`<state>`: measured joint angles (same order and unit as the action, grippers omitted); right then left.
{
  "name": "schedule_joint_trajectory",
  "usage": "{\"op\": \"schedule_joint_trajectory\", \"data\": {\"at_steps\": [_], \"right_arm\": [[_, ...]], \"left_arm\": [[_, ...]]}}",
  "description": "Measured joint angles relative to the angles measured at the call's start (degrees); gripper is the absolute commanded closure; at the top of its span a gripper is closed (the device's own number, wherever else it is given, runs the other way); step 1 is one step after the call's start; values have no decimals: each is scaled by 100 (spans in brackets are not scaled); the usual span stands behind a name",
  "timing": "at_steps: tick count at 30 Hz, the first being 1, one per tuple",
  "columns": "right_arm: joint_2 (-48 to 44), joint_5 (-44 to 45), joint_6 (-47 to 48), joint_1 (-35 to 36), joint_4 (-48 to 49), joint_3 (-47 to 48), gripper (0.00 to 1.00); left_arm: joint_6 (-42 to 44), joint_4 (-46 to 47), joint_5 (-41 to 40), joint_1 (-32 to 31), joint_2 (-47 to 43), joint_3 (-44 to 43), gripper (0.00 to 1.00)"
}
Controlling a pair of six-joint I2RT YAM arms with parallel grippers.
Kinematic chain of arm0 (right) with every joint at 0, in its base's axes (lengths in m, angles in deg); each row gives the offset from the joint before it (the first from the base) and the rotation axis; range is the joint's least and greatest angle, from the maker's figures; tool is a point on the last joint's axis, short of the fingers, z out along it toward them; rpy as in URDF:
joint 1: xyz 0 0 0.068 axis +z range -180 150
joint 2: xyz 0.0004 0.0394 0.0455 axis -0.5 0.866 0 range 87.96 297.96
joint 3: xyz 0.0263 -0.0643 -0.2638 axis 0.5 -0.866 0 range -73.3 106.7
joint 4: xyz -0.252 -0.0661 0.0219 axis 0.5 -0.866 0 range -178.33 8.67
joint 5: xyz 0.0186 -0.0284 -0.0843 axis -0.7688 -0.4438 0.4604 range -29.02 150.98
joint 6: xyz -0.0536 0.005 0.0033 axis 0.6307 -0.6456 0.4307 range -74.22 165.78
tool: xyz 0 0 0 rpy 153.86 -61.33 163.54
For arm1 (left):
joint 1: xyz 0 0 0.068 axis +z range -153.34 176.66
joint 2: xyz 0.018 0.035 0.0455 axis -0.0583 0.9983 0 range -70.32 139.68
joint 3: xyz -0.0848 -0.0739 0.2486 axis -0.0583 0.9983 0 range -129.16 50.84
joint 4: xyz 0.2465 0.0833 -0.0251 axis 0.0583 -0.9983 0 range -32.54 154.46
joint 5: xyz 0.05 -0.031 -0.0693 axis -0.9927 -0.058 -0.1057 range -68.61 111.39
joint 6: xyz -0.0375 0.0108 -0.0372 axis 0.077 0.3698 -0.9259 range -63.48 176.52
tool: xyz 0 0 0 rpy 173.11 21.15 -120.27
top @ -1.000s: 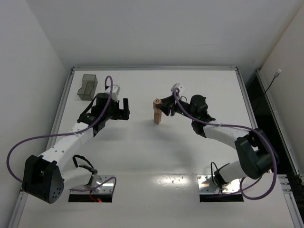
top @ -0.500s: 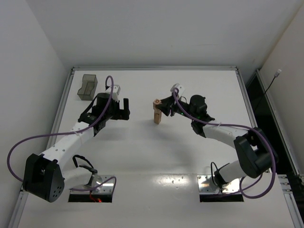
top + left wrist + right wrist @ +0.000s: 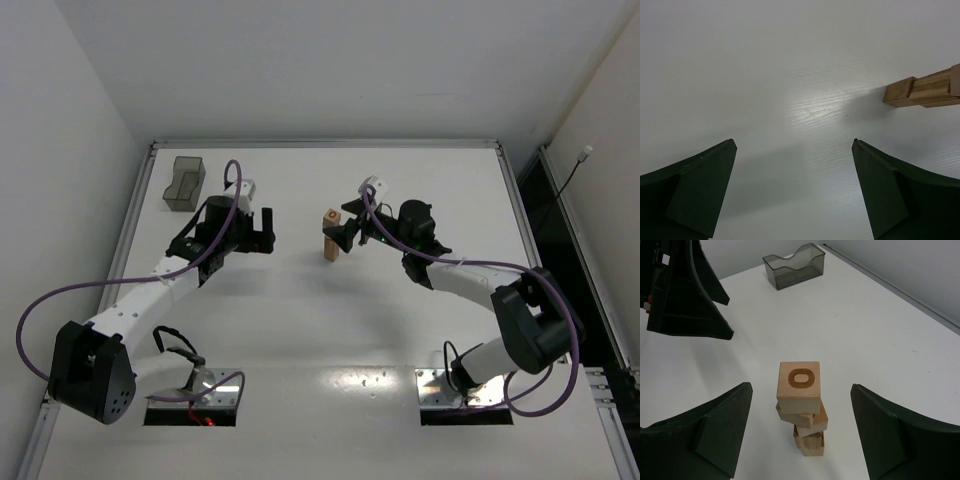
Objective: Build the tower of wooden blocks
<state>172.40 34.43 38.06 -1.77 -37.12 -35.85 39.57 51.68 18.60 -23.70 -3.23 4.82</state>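
The tower point(image 3: 331, 238) stands mid-table as a narrow column of several tan wood blocks, each slightly twisted against the one below. In the right wrist view its top block point(image 3: 799, 385) carries a burnt "O", and the lower blocks point(image 3: 809, 432) sit beneath it. My right gripper point(image 3: 347, 229) point(image 3: 800, 386) is open, its fingers on either side of the top block and clear of it. My left gripper point(image 3: 264, 231) point(image 3: 794, 141) is open and empty over bare table to the left of the tower point(image 3: 922, 91).
A dark grey translucent bin point(image 3: 186, 183) point(image 3: 794, 266) stands at the table's far left corner. The left gripper's fingers point(image 3: 690, 295) show at the upper left of the right wrist view. Raised rails edge the white table point(image 3: 420, 320).
My right gripper has opened and let go of the top block, which stays on the tower. The left arm has barely shifted.
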Motion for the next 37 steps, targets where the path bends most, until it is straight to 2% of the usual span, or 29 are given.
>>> {"op": "schedule_joint_trajectory", "data": {"at_steps": [7,12,17,20,27,32,37], "right_arm": [[-52,0,227,0,-57,-35,19],[-581,57,647,-136,-546,-337,19],[-1602,396,1062,-564,-1631,-444,19],[-2153,686,1303,-841,-2594,-345,17],[-2378,1353,1917,-1576,-4798,-52,14],[-2398,1613,2085,-2098,-5495,-212,14],[-2404,1611,2083,-2514,-5692,-229,14]], "left_arm": [[0,2,-66,-28,11,0,0],[-2,-52,-275,-28,-37,0,0],[140,-262,-608,-28,-201,2,0],[260,-468,-796,15,-181,0,0],[426,-684,-994,96,-109,0,0],[450,-619,-964,96,-109,48,0],[463,-597,-966,96,-109,48,0]]}}
